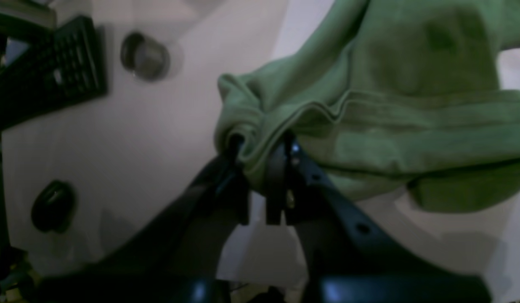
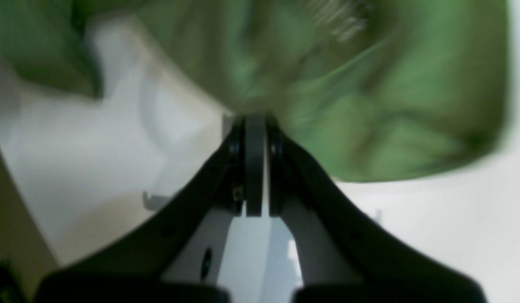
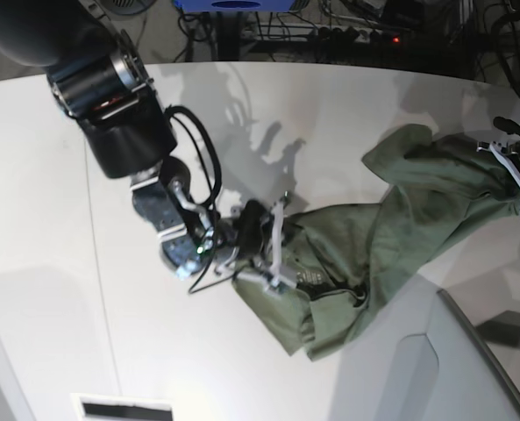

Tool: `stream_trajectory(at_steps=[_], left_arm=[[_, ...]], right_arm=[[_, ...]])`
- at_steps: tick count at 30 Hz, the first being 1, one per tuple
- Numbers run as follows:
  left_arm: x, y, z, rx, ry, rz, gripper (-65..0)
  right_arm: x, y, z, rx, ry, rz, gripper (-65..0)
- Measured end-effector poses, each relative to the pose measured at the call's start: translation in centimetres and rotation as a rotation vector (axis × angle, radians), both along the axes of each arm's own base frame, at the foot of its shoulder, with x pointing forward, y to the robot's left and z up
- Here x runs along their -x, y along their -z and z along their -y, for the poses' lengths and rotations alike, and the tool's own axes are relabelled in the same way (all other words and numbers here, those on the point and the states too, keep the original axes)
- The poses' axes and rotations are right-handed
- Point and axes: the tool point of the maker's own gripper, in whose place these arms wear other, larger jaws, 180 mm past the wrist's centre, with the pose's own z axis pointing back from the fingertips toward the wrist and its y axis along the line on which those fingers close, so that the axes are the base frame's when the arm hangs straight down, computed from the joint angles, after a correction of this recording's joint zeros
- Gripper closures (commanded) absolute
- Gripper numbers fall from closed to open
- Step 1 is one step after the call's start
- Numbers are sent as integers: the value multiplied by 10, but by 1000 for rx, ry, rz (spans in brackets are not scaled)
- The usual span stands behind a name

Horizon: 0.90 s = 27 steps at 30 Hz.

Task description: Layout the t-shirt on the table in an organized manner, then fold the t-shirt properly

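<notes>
While my left gripper [image 1: 260, 147] is pinched almost fully together on a bunched hem edge of the t-shirt [image 1: 403, 105], my right gripper [image 2: 255, 122] is clamped flat on another part of the cloth, near the collar by the look of the base view. Both hold fabric and nothing else.

From those two holds the shirt stretches across the table [image 3: 242, 114] in a slack, twisted band: one end at the table's edge by my left gripper [image 3: 514, 167], the other crumpled under my right gripper [image 3: 273, 250] near the middle, with a loose flap trailing toward the near edge. It is not spread flat yet.

I judge the shirt light and limp: it will sag, drag and fold over itself rather than hold any shape, and it should not slip easily from a firm pinch. The best holds, I think, are the stitched edges (hem, shoulders, collar rib), where the layers are thicker.

The cloth is matt olive-green knit, softly creased, with a doubled hem seam. The table is smooth, white and hard, with a curved edge.
</notes>
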Motion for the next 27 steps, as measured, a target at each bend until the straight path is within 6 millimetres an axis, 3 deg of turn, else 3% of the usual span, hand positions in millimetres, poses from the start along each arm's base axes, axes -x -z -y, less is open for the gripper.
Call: stream_trajectory(at_steps=[2, 3, 5, 7, 10, 14, 18, 21, 23, 25, 27], left_arm=[[-3, -6, -4, 0, -12, 21, 0], [-7, -13, -10, 2, -31, 49, -33], [-13, -32, -25, -12, -75, 108, -158], [-15, -47, -39, -30, -112, 154, -212], [-15, -55, -47, -47, -129, 168, -222], [-15, -53, -45, -37, -126, 169, -224], [-13, -50, -43, -30, -130, 163, -224], [-7, -32, -30, 9, -118, 135, -216], [-1, -4, -1, 73, -40, 65, -214], [4, 26, 26, 145, -17, 11, -199], [5, 49, 50, 219, 1, -8, -86]], right_arm=[[12, 8, -2, -5, -1, -27, -17], [16, 10, 0, 1, -2, -34, -17], [14, 7, 3, 8, -3, -12, -17], [9, -1, 5, -1, -1, 21, -17], [12, -9, 3, -26, 5, 50, -53], [29, -8, 6, -7, -14, 39, -176], [19, -16, 12, 6, 69, 69, -291], [7, -16, 21, 23, 210, 66, -404], [3, -15, 18, 42, 251, 84, -479], [-1, -21, 3, 7, 253, 129, -506], [-2, -21, -10, 16, 234, 149, -504]])
